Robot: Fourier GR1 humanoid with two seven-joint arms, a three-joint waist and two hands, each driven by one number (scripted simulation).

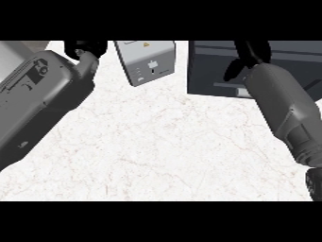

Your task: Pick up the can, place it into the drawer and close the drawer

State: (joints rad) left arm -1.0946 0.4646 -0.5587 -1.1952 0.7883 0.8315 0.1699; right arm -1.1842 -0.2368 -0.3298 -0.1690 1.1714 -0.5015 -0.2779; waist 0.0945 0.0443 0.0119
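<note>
While both grey forearms are stretching up the marble counter [163,142], the left hand [85,48] and right hand [250,54] are getting cut off at the top, so I honestly can't tell what the fingers are doing. Right hand is sitting over the dark drawer unit [212,66]. Can isn't showing anywhere. A grey appliance [146,61] is standing between them, with lots of bare counter in the middle.

Even, bright light washes my white marble counter [163,142]; no hard shadows or glare, everything evenly in focus
</note>
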